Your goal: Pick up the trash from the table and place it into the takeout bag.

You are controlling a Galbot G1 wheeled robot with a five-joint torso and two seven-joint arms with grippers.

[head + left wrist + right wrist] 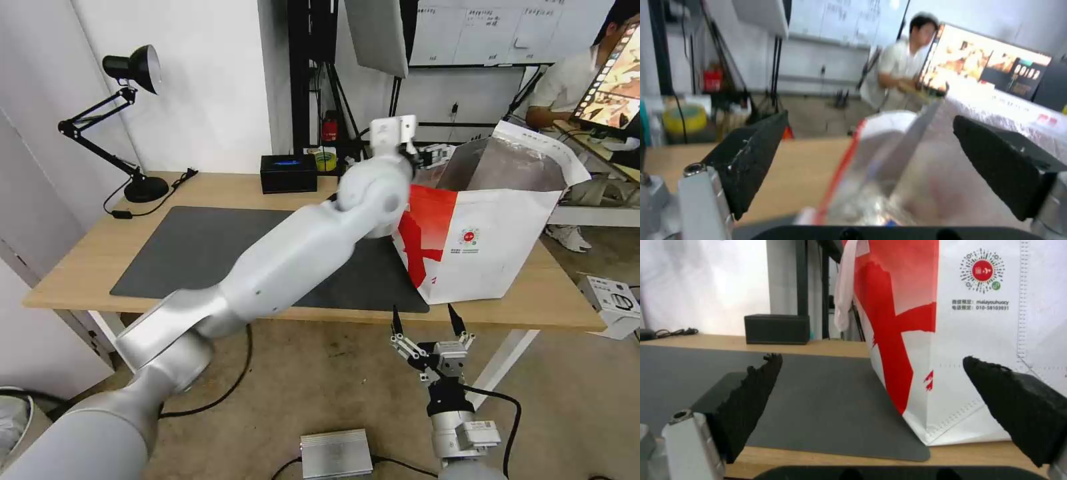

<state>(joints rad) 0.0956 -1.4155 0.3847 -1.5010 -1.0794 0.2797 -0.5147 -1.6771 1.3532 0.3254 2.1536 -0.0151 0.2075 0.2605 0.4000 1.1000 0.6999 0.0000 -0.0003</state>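
as the head view stands: one table (80, 267), one dark grey mat (193, 250), one desk lamp (130, 113), one black tissue box (288, 173), one takeout bag (493, 247), two grippers. left to right: lamp at the far left corner, black box at the back edge behind the mat, bag on the right part of the table, its base partly on the mat's right end and partly on bare wood.

left arm stretched diagonally across the mat and raised, left gripper (427, 157) up at the bag's open mouth by its rear left rim. jaws wide apart, nothing between them; in the left wrist view the left gripper (867, 160) looks about level out over the foil lining, blurred.

right gripper (428, 319) parked low, just below the front table edge in front of the bag, fingers pointing up and spread, holding nothing.

bag: boxy, white, red panel on its left side, small round red logo on the front, silver foil inside, top open, leaning a bit. right wrist view shows a white loop handle (845, 286) hanging at its far corner.
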